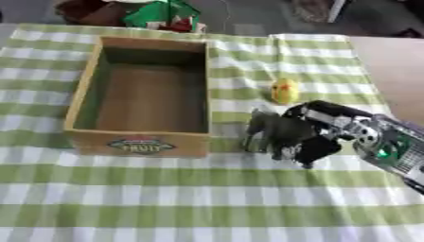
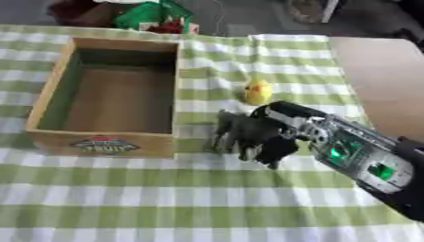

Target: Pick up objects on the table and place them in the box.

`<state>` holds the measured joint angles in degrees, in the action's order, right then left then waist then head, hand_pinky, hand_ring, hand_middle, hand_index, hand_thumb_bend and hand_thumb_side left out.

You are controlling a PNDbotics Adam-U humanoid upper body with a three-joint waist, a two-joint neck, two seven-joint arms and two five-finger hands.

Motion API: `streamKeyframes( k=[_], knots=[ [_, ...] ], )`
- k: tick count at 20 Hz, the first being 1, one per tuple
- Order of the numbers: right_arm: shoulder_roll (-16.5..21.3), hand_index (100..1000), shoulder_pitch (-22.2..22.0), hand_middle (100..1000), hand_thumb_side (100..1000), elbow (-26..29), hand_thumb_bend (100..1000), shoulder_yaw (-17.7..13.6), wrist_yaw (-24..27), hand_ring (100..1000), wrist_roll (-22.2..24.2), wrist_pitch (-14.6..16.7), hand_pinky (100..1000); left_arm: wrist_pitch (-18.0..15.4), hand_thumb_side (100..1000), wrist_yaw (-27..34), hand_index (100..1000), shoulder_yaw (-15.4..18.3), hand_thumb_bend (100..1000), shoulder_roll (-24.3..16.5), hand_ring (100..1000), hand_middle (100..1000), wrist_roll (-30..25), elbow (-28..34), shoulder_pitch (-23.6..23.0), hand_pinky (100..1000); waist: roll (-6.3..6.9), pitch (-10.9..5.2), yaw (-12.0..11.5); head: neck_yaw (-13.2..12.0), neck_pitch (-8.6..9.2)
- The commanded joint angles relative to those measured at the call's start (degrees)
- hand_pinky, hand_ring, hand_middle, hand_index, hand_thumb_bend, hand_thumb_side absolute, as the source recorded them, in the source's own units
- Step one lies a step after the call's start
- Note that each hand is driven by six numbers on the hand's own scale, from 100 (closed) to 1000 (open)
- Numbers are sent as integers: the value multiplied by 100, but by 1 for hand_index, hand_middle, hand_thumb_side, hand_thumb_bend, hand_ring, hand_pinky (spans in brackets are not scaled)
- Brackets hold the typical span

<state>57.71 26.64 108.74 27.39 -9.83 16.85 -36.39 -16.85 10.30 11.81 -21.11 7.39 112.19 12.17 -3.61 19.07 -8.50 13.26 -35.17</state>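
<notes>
One yellow duck upright, beak direction unclear; right hand fingers curled, holding grey toy elephant, beside box.

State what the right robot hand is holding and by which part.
The right robot hand holds the grey toy elephant by its back.

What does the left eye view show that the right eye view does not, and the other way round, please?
Only the left eye view shows more checked cloth left of the wooden box. Only the right eye view shows more of the right forearm, with two green lights on it, and a wider strip of bare table past the cloth's right edge. Both share the empty box, the small yellow object lying on the cloth just beyond the right hand, whose fingers curl down towards the cloth, and the green and red item at the far edge. No left hand shows.
</notes>
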Motion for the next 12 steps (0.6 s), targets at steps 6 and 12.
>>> streamKeyframes(
  k=[6, 12],
  knots=[
    [286, 387, 21, 268, 326, 327, 100, -264, 208, 473, -160, -21, 540, 2, 888, -8, 752, 18, 100, -64, 571, 635, 17, 67, 44, 477, 39, -109, 22, -15, 65],
    [263, 253, 90, 153, 348, 420, 100, -347, 213, 419, -230, 1, 519, 2, 881, -6, 752, 14, 100, -64, 571, 635, 17, 67, 44, 477, 56, -123, 39, -21, 61]
  ],
)
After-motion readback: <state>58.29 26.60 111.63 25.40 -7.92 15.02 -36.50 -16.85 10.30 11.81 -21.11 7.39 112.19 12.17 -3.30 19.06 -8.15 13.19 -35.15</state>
